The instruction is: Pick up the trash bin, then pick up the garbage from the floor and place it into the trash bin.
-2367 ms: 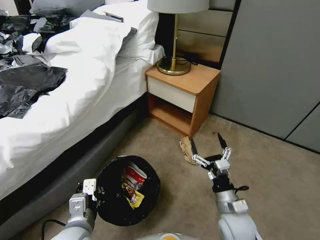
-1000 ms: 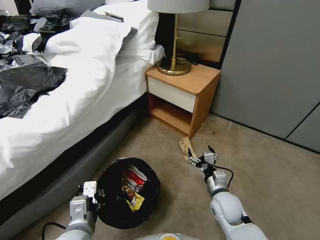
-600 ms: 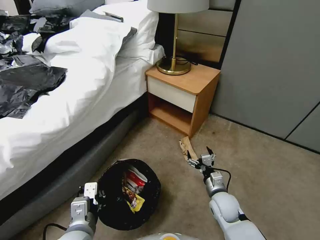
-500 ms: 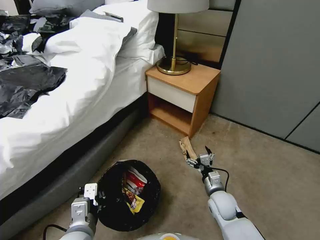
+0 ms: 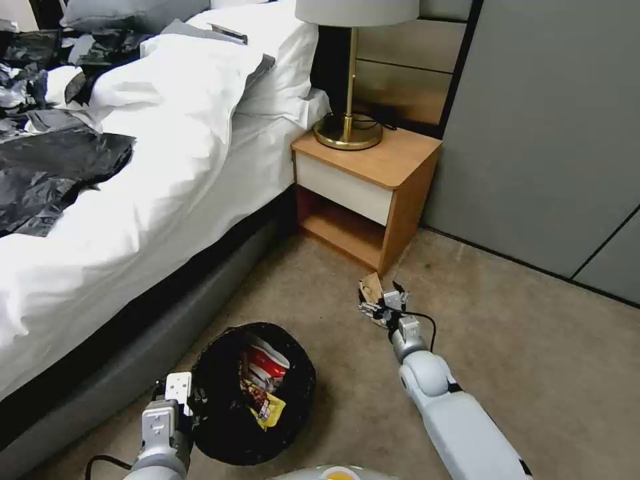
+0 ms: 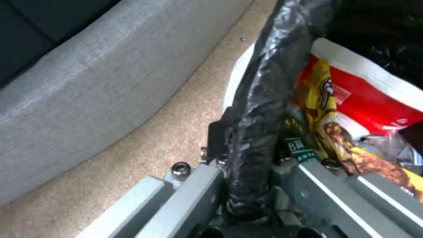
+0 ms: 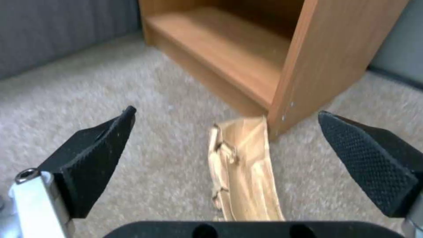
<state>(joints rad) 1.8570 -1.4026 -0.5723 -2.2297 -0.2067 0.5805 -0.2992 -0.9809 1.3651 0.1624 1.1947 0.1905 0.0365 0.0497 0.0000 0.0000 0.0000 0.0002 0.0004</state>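
Observation:
The trash bin (image 5: 301,400), lined with a black bag, hangs low over the carpet near the bed. My left gripper (image 5: 195,396) is shut on its bag-wrapped rim (image 6: 269,66). Inside lie a red-white packet (image 6: 374,96) and a yellow snack wrapper (image 6: 319,99). The garbage on the floor is a crumpled brown paper bag (image 5: 369,287) by the nightstand's corner. My right gripper (image 5: 381,302) is stretched out low over it, open. In the right wrist view the brown paper bag (image 7: 247,165) lies between the two black fingers (image 7: 97,155), untouched.
The bed (image 5: 153,200) with white bedding and black plastic sheets (image 5: 47,167) runs along the left. A wooden nightstand (image 5: 373,187) with a brass lamp (image 5: 348,127) stands just behind the paper bag. Grey wall panels (image 5: 547,133) close the right; bare carpet (image 5: 547,360) lies there.
My right arm has reached forward and down to the paper bag, its fingers staying open. The bin in my left gripper has sunk slightly.

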